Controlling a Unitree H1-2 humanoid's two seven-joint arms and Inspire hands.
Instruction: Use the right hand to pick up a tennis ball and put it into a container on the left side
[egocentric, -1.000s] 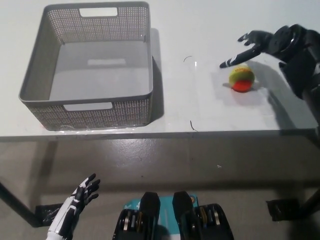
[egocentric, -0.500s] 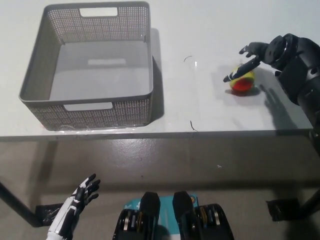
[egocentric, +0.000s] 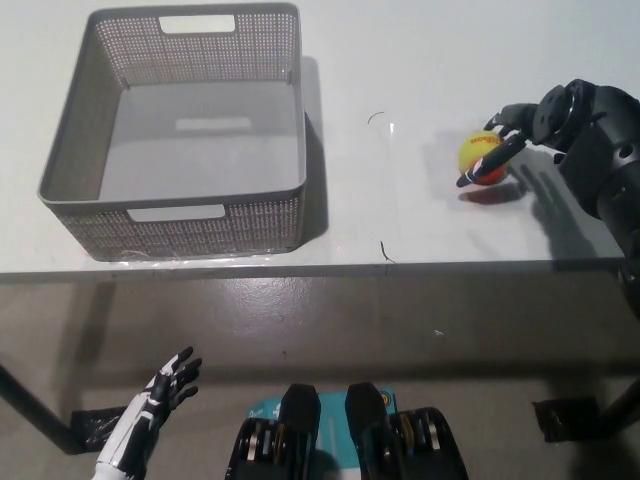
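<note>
right hand (egocentric: 535, 125) lowered onto tennis ball (egocentric: 478, 156) | fingers spread, grip unclear | ball partly hidden

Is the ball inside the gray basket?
No, the ball sits on the white table far to the right of the basket, with the black right hand reaching around it.

Black right arm enters from the right edge, right hand (egocentric: 520, 130) at upper right of frame, fingers (egocentric: 480, 168) spread and curled, pointing left, not closed. White left hand (egocentric: 165, 388) rests at lower left, below the table edge, fingers apart, holding nothing.
</note>
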